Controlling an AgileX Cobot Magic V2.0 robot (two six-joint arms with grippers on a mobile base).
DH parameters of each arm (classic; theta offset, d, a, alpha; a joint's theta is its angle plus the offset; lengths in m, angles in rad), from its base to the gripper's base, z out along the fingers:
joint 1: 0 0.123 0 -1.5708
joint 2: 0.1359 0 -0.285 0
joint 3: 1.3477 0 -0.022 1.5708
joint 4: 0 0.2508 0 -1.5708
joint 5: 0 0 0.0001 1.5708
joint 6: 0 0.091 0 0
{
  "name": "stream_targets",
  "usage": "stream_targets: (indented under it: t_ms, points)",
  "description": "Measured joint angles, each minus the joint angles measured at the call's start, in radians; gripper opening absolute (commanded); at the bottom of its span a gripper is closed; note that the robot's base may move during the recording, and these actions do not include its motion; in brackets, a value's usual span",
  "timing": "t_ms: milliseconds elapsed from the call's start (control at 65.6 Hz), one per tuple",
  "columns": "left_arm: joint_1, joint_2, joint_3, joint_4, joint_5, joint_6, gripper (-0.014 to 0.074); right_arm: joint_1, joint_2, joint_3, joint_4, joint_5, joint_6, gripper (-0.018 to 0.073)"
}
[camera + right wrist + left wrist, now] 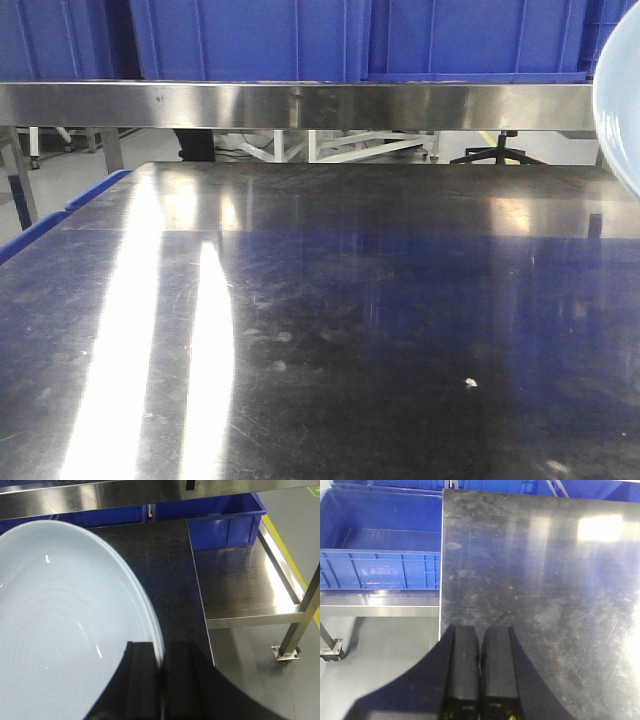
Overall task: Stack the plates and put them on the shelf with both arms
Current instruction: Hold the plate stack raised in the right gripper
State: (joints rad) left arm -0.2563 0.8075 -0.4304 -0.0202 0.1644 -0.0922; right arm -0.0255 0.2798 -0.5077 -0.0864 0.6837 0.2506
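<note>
right wrist view showed the right gripper pinching the rim of a white plate, tilted above the steel table near its right edge; whether a second plate lay against it could not be told. the left gripper had its fingers pressed together on nothing, over the table's left edge, near a blue crate.
</note>
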Motion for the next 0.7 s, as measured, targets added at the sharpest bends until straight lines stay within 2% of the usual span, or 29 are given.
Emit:
stream_targets:
  t_ms: [701]
  points:
    - [0.0, 0.0, 0.0, 0.0, 0.0, 0.0, 0.0087, 0.0, 0.0, 0.0, 0.0, 0.0, 0.0, 0.0048]
